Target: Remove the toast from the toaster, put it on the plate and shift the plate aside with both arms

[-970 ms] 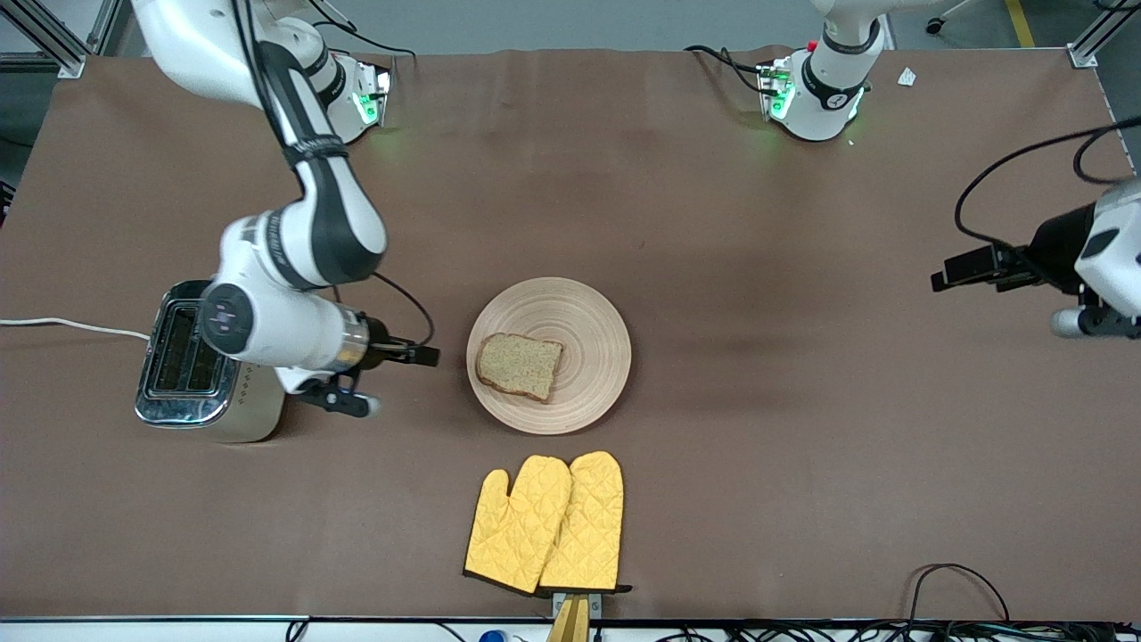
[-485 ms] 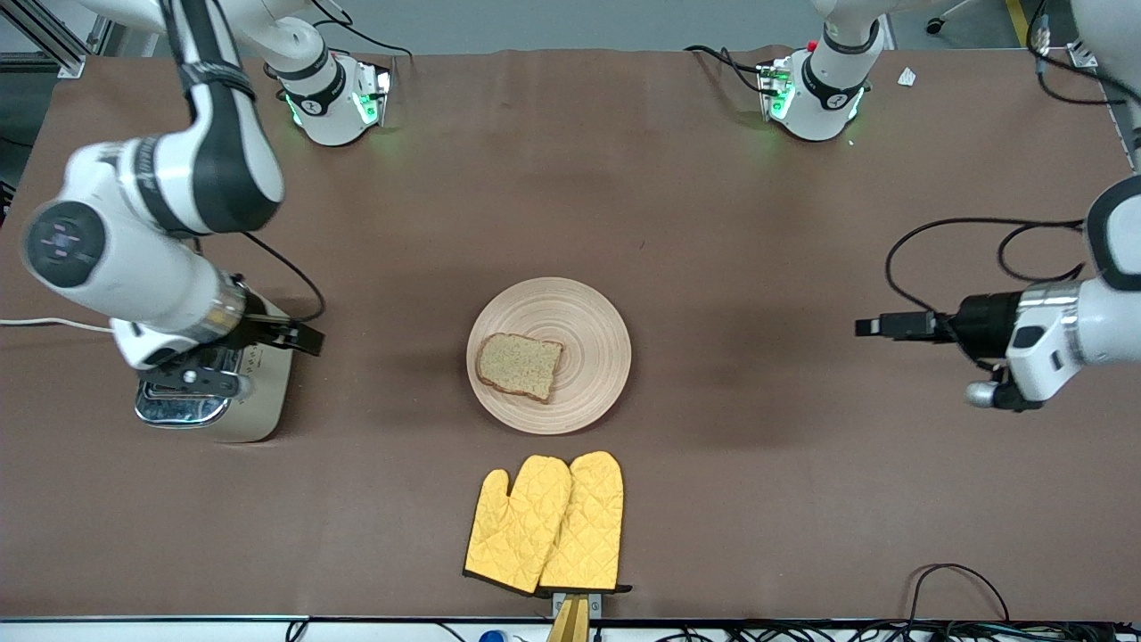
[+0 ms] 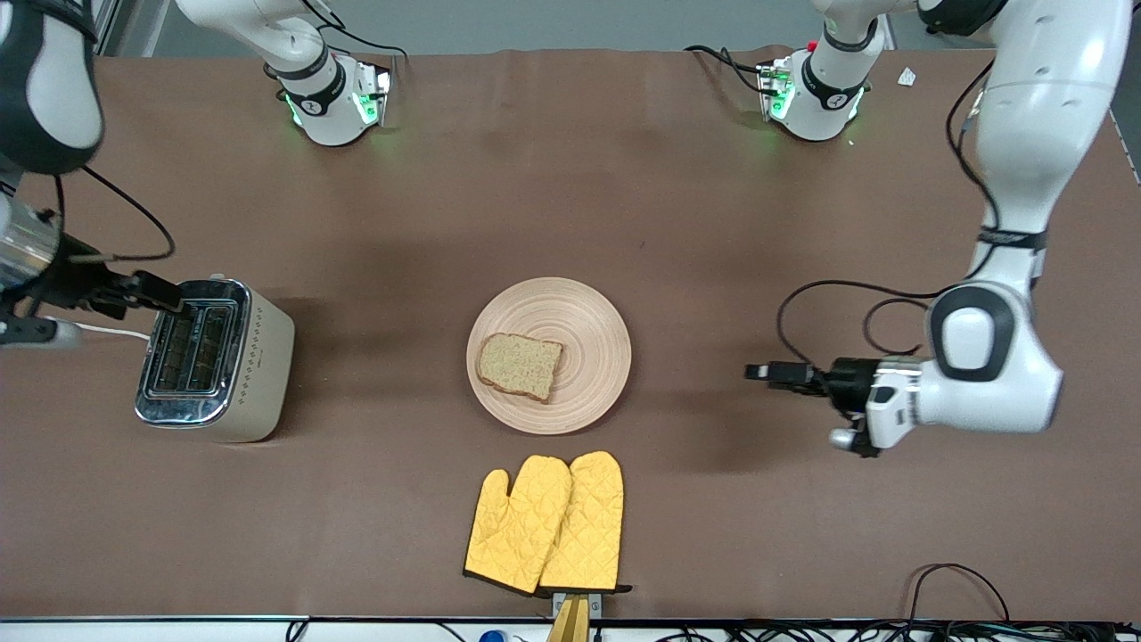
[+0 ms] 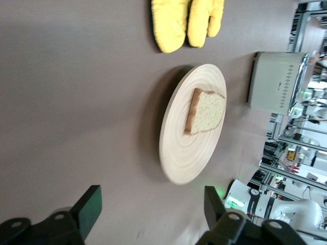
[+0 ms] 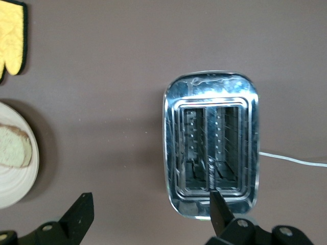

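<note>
Left gripper hangs low over bare table toward the left arm's end, level with the plate and well apart from its rim; its fingers stand apart with nothing between them. Right gripper is over the farther end of the toaster, jaws spread wide and empty.

The toast already lies flat on the round wooden plate, off-centre toward the right arm's end, and both toaster slots look empty in the right wrist view. What appears left is moving the plate aside with both arms.

The plate's rim toward the left arm has open table beside it. Nearer the front camera, the yellow oven mitts lie just beside the plate edge, so sliding that way looks cramped; the farther table offers the most room.
</note>
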`<control>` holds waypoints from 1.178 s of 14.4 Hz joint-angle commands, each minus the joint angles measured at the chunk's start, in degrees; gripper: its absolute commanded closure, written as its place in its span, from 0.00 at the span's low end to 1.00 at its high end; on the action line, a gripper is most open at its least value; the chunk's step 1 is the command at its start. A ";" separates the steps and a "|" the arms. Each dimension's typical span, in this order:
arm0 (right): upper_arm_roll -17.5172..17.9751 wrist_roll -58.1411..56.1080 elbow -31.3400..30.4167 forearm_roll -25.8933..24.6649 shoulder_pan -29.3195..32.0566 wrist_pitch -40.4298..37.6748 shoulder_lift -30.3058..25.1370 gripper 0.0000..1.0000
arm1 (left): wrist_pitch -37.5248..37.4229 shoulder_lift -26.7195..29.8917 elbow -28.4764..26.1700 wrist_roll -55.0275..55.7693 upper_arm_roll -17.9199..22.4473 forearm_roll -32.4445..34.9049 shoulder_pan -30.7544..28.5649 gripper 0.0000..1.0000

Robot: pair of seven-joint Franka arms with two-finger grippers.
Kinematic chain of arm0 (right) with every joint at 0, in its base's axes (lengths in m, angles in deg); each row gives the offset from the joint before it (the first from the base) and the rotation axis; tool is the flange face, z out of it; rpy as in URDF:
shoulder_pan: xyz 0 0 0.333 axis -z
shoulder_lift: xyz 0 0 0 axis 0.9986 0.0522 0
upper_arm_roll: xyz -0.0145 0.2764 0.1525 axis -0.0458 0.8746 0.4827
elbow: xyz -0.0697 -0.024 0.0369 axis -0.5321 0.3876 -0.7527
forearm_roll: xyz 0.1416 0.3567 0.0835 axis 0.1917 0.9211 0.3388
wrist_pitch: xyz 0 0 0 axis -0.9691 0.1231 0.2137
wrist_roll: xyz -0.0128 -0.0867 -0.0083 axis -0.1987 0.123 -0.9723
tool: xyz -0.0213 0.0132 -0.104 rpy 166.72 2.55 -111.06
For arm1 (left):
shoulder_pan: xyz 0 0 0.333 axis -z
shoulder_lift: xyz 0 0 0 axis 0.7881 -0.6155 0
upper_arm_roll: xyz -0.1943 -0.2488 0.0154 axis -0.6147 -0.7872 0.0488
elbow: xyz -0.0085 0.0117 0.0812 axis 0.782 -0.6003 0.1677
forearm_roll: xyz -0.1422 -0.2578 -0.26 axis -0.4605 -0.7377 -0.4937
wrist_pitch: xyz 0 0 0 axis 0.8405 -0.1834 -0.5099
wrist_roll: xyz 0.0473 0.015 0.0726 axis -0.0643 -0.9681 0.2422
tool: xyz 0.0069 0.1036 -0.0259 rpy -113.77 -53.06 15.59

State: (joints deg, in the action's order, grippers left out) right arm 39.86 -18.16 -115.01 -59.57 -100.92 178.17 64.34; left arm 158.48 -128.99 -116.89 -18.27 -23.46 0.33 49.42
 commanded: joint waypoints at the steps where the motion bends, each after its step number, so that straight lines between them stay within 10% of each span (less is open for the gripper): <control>1: 1.11 -1.09 -3.22 -4.55 0.47 -1.38 -6.53 0.00 | 4.67 -2.67 1.12 -1.48 -0.35 -4.11 4.68 0.28; 13: 2.60 -0.48 2.14 -5.90 2.57 -6.40 -8.48 0.00 | 12.33 -12.34 0.50 -10.98 -0.44 -12.12 12.69 0.51; 17: 14.10 -0.21 4.16 -5.72 15.03 -6.31 -8.30 0.00 | 13.04 -13.49 0.50 -11.33 -0.35 -14.23 13.84 0.74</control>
State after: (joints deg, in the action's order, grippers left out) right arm 48.18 -18.81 -112.04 -64.50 -92.57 172.78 56.31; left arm 170.82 -142.17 -116.81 -28.49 -23.87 -11.82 62.66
